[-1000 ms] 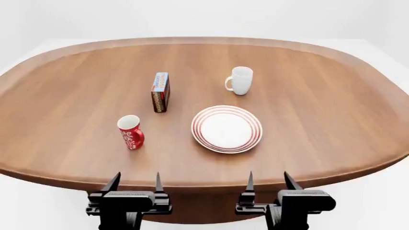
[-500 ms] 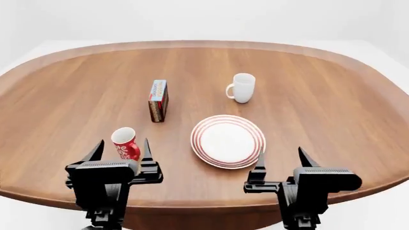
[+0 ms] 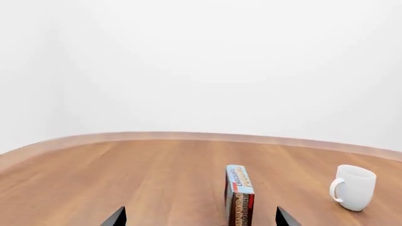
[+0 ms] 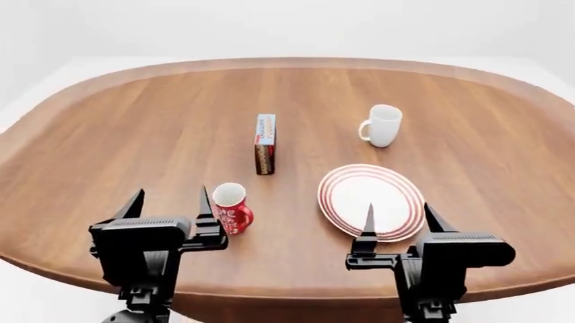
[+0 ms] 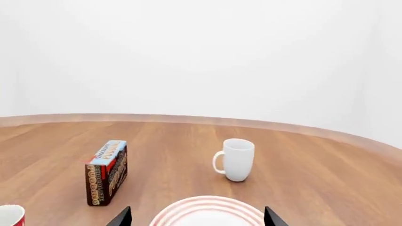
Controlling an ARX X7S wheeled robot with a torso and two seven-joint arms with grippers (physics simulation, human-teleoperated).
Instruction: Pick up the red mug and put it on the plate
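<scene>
The red mug [image 4: 231, 208] with white lettering stands upright on the wooden table, just right of my left gripper's right fingertip. Its rim shows at the edge of the right wrist view [image 5: 11, 216]. The plate [image 4: 372, 199], white with red rings, lies flat to the mug's right and shows in the right wrist view [image 5: 208, 213]. My left gripper [image 4: 170, 202] is open and empty, above the table's near part, beside the mug. My right gripper [image 4: 397, 219] is open and empty over the plate's near edge. The left wrist view does not show the mug.
A small upright carton [image 4: 264, 153] stands behind the mug and shows in both wrist views [image 3: 238, 195] [image 5: 107, 171]. A plain white mug [image 4: 383, 125] stands behind the plate. The oval table's near edge [image 4: 287, 286] runs just under both grippers.
The view has shifted so the table's objects sit further right in the head view. The left gripper now stands left of the red mug instead of around it.
</scene>
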